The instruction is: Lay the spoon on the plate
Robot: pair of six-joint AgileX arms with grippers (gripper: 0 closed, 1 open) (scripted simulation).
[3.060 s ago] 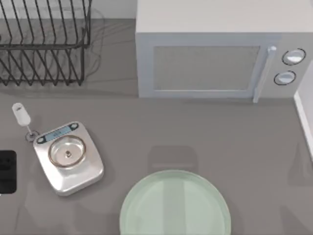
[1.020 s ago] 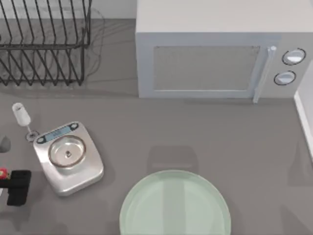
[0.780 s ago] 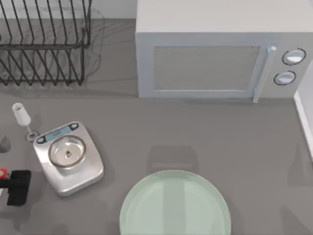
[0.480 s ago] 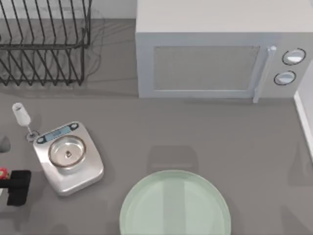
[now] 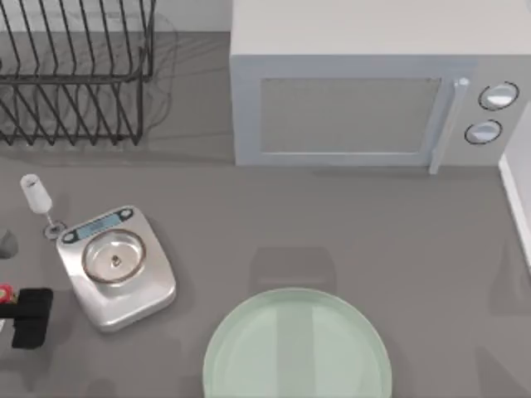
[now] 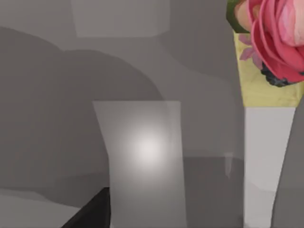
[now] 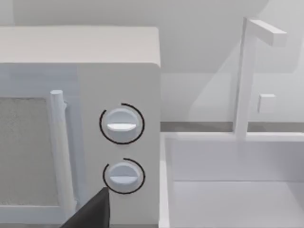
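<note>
Left gripper (image 5: 25,319) crept in from left table edge; fingers' state, cannot tell. Spoon (image 5: 36,196) was at left table edge, well apart from plate (image 5: 297,348). Whether pickup done, cannot tell.

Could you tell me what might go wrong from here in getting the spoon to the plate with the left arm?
The spoon is close to the silver scale, so moving it from there could bump or shift the scale. The left claw sits near the table's left edge, its fingers' state can't be told, so neither can its hold on the spoon, and carrying the spoon to the plate probably means passing over the scale.
</note>
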